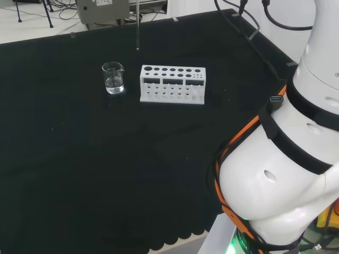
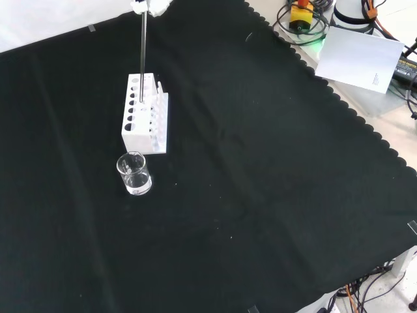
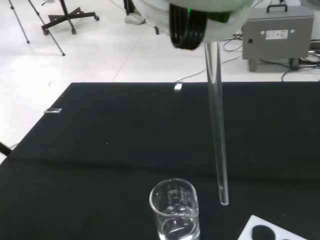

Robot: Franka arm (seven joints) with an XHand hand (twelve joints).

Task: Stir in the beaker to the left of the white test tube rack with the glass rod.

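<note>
Hand (image 2: pixel 148 5): cut off at the 12 o'clock edge of the front view; finger posture not determinable. Blurred white and black at close range in the wrist view.
Glass rod (image 1: pixel 137 26): upper end cut off at 12 o'clock in the head view; top hidden by the hand in the wrist view.
Test tube rack (image 3: pixel 280 231): corner only, cropped at 5 o'clock in the wrist view.
Beaker (image 3: pixel 174 210): base cropped at 6 o'clock, wrist view.

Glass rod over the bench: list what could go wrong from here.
1. The glass rod hangs tilted, its tip beside the beaker, not over it; a straight descent could miss or clip the rim.
2. The white test tube rack stands close beside the beaker, so a sideways correction might strike it.
</note>
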